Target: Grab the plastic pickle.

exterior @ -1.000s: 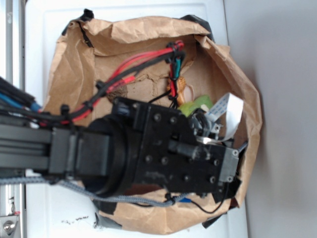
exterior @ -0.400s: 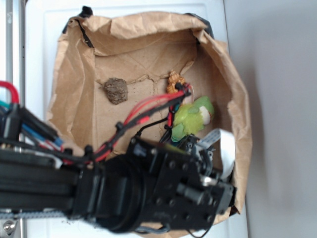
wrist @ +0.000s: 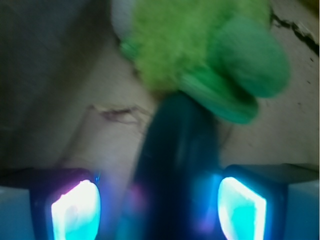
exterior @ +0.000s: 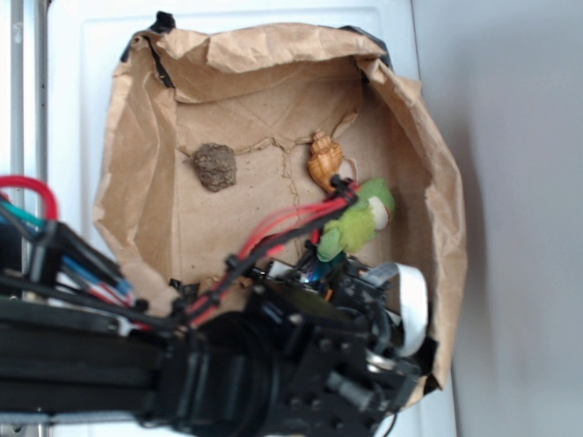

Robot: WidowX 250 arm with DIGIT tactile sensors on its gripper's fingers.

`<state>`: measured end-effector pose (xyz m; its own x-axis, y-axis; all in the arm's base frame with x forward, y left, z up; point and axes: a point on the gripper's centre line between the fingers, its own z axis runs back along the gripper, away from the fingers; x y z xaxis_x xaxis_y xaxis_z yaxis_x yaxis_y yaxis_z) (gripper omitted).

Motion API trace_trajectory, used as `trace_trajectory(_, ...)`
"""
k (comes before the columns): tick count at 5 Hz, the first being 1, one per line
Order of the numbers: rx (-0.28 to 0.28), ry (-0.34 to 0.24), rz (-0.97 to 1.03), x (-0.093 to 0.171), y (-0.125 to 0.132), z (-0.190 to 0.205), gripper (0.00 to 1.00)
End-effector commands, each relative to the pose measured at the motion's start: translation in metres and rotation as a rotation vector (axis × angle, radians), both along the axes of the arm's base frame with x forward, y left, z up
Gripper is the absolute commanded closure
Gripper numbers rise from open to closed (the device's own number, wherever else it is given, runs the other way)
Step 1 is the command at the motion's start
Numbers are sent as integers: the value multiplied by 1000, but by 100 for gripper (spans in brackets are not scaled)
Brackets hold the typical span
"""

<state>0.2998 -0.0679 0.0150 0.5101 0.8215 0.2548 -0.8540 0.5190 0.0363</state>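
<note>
The black arm has swung toward the near edge, uncovering the tan spiral seashell [exterior: 323, 161]. The gripper [wrist: 159, 207], fingers apart, straddles the glossy dark green plastic pickle [wrist: 177, 165] beside the fuzzy green plush toy [exterior: 357, 221], ready to close.

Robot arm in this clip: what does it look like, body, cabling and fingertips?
The arm is matte black, blocky, with screw heads showing. Red, black and blue cables, cinched with black ties, run along it, and a white flat ribbon cable loops at its end. In the wrist view the gripper has dark fingers with glowing cyan-magenta pads.
</note>
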Motion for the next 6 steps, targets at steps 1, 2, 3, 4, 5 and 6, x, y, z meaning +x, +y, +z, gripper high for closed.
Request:
trace_trajectory(1,-48,-9,-1,-6,14,16,100)
trace_trajectory(2,-9,-115,-8,-8,31,48,100)
trace_trajectory(3,-86,-150,-4,-16,50,79,100)
trace_trajectory(4,-78,-139,-64,-21,71,104,100)
trace_trajectory(5,-22,-186,-170,-28,91,118,100)
trace_trajectory(6,4,-224,-295,-43,99,133,100)
